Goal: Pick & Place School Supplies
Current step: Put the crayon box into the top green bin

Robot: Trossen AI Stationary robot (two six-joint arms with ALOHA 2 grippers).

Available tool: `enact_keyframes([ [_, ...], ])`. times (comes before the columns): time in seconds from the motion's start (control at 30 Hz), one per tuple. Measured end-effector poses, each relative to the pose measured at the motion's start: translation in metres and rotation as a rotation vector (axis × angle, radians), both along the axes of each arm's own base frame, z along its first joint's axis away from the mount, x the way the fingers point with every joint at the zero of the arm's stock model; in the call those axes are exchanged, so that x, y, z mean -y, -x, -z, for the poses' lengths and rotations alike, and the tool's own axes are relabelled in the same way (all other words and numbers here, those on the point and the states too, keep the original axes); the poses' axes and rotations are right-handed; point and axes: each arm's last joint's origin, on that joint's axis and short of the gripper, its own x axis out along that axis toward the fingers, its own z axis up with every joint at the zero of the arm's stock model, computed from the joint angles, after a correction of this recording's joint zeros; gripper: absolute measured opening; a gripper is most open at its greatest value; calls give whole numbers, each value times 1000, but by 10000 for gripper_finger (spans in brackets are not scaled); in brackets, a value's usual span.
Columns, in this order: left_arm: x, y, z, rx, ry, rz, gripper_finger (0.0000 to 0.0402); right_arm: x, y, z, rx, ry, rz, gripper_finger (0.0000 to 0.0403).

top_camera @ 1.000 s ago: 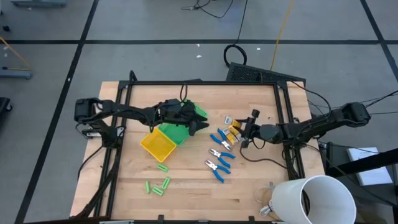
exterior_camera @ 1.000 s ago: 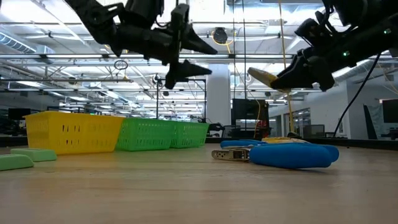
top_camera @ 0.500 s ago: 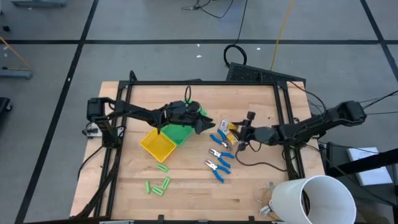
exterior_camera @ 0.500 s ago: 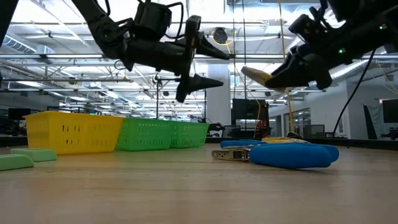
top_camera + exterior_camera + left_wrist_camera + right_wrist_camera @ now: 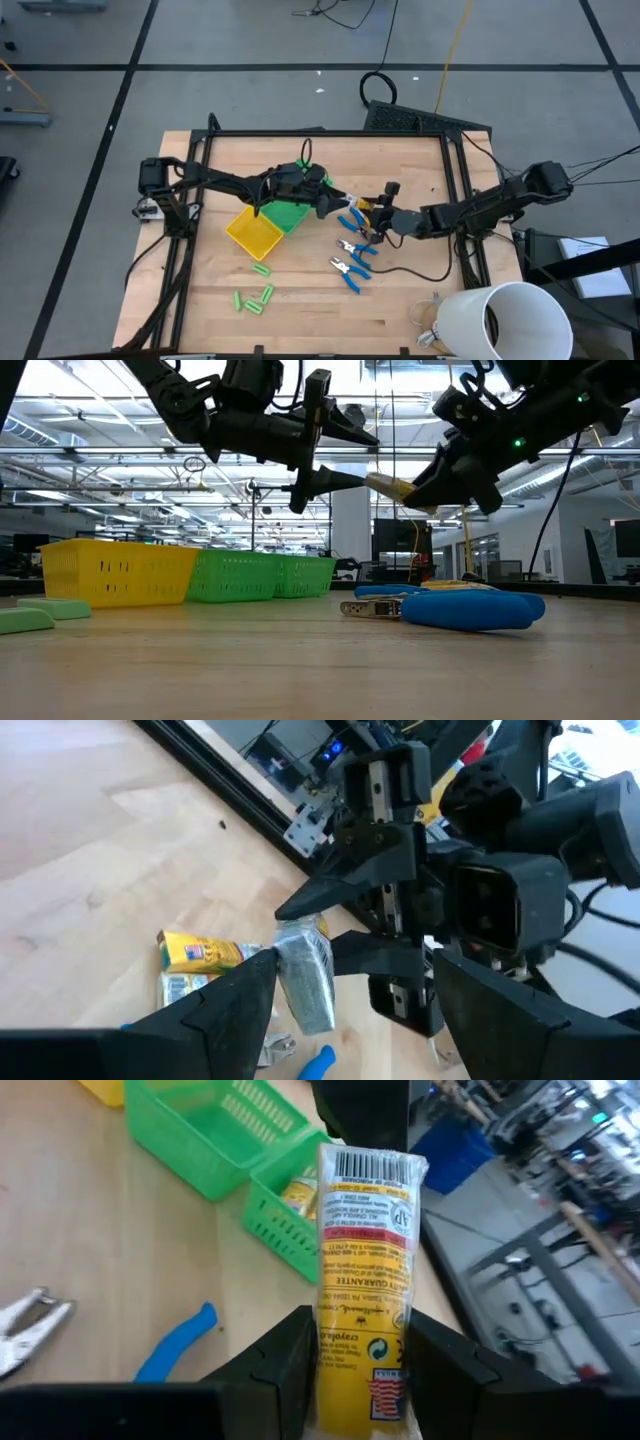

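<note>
Now yellow pack (image 5: pixel 362 1270) in right gripper (image 5: pixel 350 1365), mid-air.

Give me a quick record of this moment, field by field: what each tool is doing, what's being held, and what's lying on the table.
right tool: shut on yellow packet, held in the air above the table
left tool: open, fingers on either side of the packet's far end, also in the air
tray: green and yellow compartments, left of the packet
blue-handled pliers: three on the table, below the tools
green sticks: loose near the front edge
white cup: front right corner
</note>
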Motion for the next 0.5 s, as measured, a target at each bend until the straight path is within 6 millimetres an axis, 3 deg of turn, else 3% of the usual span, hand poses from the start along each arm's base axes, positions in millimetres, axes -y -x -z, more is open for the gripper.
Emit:
enact_keyframes([
  [0.5,1,0,4,-32,-5,-22,271,-8,-4,-9,69,32,-51,130],
])
